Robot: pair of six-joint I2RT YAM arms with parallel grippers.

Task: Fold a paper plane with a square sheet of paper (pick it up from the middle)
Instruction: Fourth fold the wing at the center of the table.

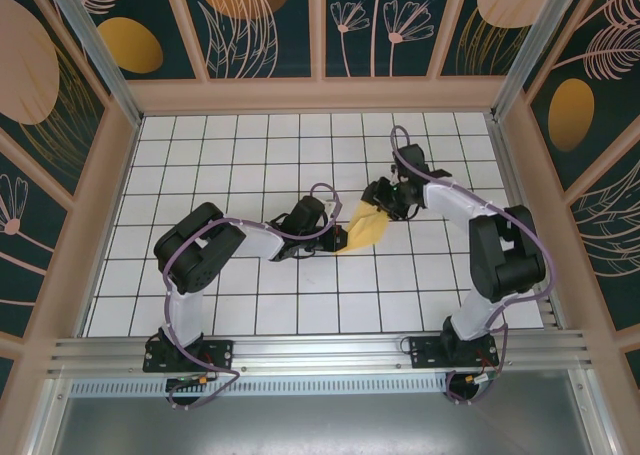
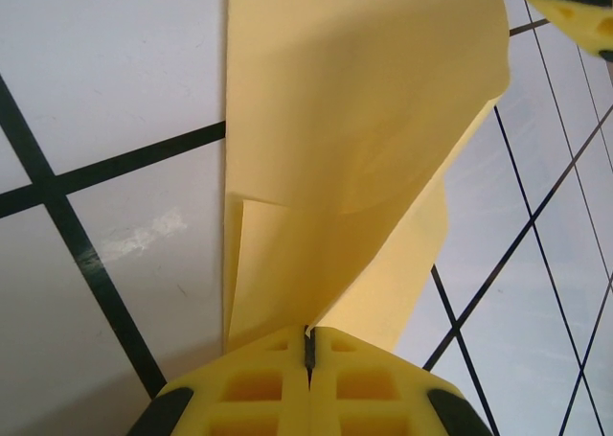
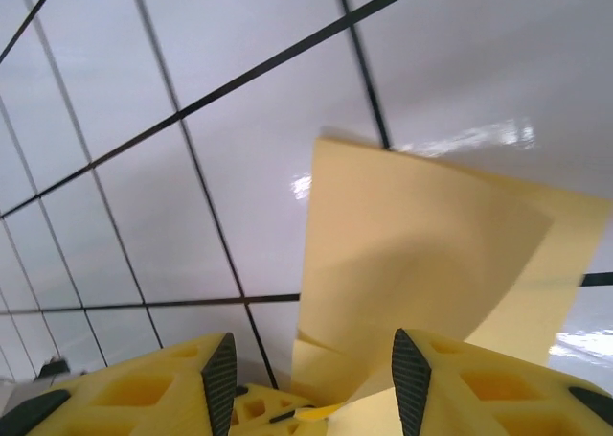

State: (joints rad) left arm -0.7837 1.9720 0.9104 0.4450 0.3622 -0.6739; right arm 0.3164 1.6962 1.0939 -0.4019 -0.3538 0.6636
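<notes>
Pinching creased sheet of paper (image 2: 364,120), left tool (image 2: 308,345) clamped shut, right tool (image 3: 310,348) half parted nearby.

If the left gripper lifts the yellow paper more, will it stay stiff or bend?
Probably floppy: pinched at one edge by the left gripper, the paper curves over. Likely very light: one small pinch holds it. It seems to crease easily; folds show.

White gridded table (image 1: 250,305) (black lines) ringed by dark floral wall panels (image 1: 260,25).
</notes>
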